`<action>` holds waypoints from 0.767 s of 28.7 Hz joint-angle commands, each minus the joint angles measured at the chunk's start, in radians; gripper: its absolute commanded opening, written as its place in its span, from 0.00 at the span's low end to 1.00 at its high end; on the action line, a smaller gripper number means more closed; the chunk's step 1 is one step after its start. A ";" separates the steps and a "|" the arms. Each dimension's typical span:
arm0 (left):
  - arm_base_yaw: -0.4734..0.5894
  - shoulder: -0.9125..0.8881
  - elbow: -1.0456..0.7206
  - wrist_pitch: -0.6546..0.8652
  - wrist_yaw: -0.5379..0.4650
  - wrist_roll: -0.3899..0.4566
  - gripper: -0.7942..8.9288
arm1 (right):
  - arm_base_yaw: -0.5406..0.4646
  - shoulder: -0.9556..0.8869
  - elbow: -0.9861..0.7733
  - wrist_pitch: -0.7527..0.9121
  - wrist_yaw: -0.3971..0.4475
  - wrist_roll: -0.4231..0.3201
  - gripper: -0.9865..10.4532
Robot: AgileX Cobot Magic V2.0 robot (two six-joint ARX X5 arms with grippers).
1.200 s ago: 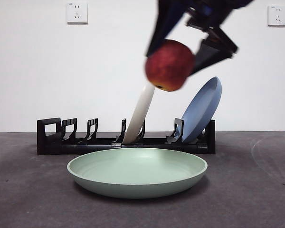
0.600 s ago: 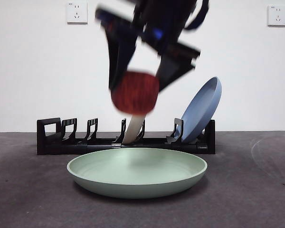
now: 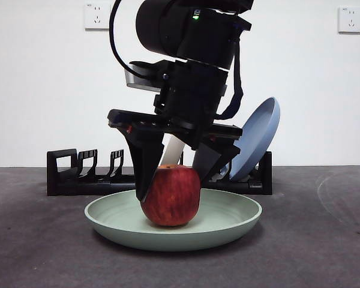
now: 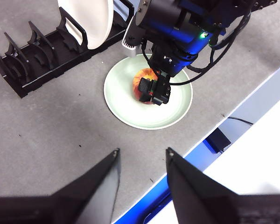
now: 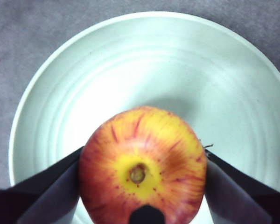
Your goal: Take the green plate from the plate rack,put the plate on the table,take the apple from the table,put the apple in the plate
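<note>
The red apple point(image 3: 170, 196) rests on the floor of the green plate point(image 3: 240, 216), which lies flat on the table point(image 3: 36, 252) in front of the plate rack point(image 3: 66, 174). My right gripper point(image 3: 171, 189) comes down from above and is shut on the apple, one jaw on each side. The right wrist view shows the apple point(image 5: 142, 168) stem-up between the right gripper point(image 5: 142, 186) jaws, over the plate point(image 5: 154, 70). My left gripper point(image 4: 141, 151) hangs open high above the table, looking down on the plate point(image 4: 130, 107) and apple point(image 4: 143, 78).
A blue plate point(image 3: 258, 138) leans in the rack's right end. A cream-white plate point(image 3: 175, 150) stands in a middle slot, mostly behind the arm. The table's edge point(image 4: 210, 135) runs close to the green plate in the left wrist view.
The right gripper has carried the apple down and to the left, from high above the rack into the green plate.
</note>
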 commanded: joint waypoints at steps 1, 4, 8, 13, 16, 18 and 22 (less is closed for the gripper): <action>-0.003 -0.003 -0.005 0.005 -0.003 -0.006 0.25 | 0.003 0.015 0.001 0.003 0.004 0.011 0.22; -0.003 -0.003 -0.005 0.005 -0.003 -0.006 0.25 | 0.003 0.014 0.002 -0.002 0.005 0.011 0.53; -0.003 -0.003 -0.005 0.005 -0.004 -0.006 0.25 | 0.003 0.014 0.006 -0.009 0.005 0.011 0.56; -0.003 -0.003 -0.005 0.005 -0.004 -0.006 0.25 | 0.003 0.014 0.056 -0.058 0.005 0.010 0.56; -0.003 -0.003 -0.005 0.005 -0.003 -0.006 0.25 | 0.003 0.014 0.112 -0.111 0.004 0.009 0.56; -0.003 -0.003 -0.005 0.005 -0.003 -0.007 0.25 | 0.003 0.014 0.167 -0.175 0.004 0.005 0.56; -0.003 -0.003 -0.005 0.005 -0.004 -0.007 0.25 | 0.003 0.011 0.305 -0.346 0.004 -0.042 0.56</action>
